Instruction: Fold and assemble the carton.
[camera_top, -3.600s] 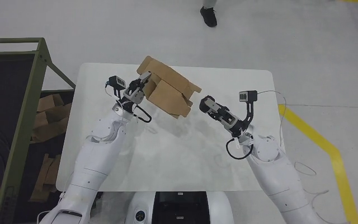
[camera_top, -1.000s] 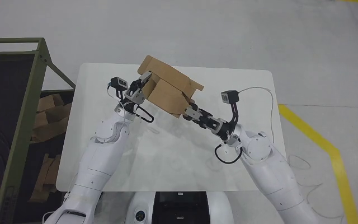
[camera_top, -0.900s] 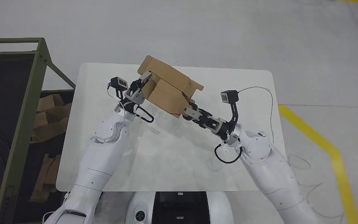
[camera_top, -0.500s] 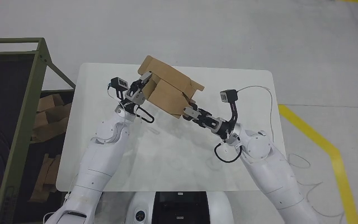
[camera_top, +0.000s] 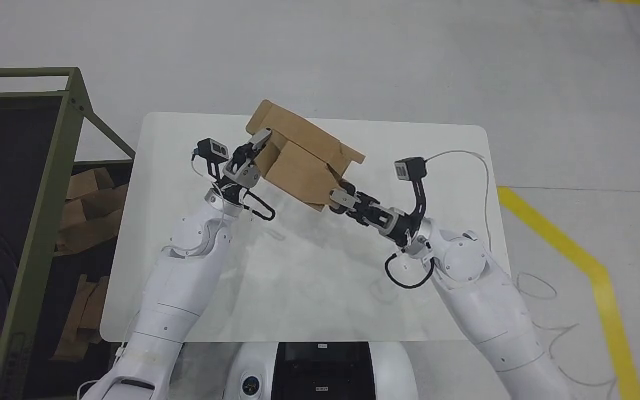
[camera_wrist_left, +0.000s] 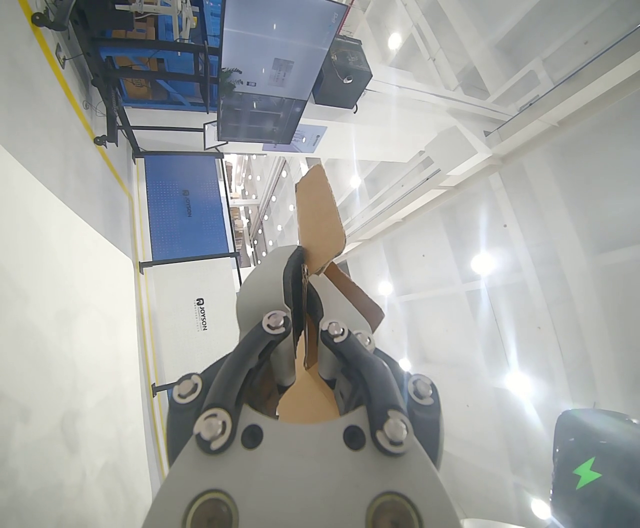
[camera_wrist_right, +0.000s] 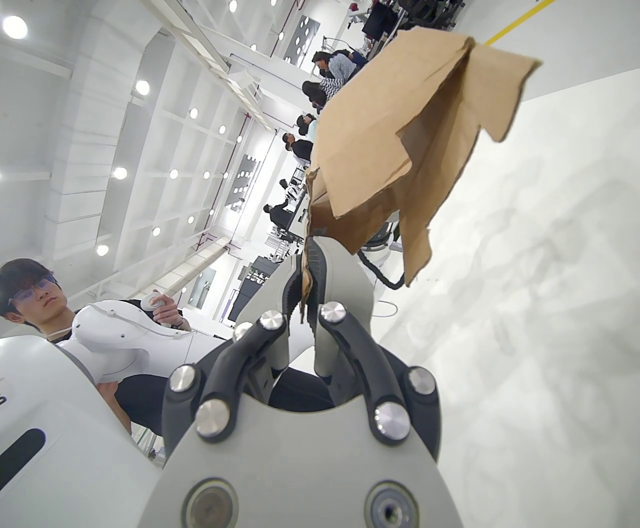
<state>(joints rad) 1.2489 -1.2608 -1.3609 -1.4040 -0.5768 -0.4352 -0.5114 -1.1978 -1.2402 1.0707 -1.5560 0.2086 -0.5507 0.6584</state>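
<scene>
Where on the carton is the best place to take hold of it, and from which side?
By a thin flap edge, coming in edge-on from either end. The carton looks too broad to span, but its flaps are single sheets. The left pincer is shut on one at one end, the right pincer on one at the near corner.

Top view: camera above both arms, facing straight down from mid distance. The whole white table (camera_top: 440, 290) sits frame centre, with floor around it and a green rack (camera_top: 40, 73) at the left edge. Left wrist view: camera just behind the left gripper (camera_wrist_left: 300, 270), very close, aimed along the fingers and tilted up at ceiling lights and hall. Right wrist view: same mount behind the right gripper (camera_wrist_right: 307, 260), close, aimed along the fingers over the table toward the hall. Shared: carton (camera_top: 300, 160) in all three views; table surface in all three too.
</scene>
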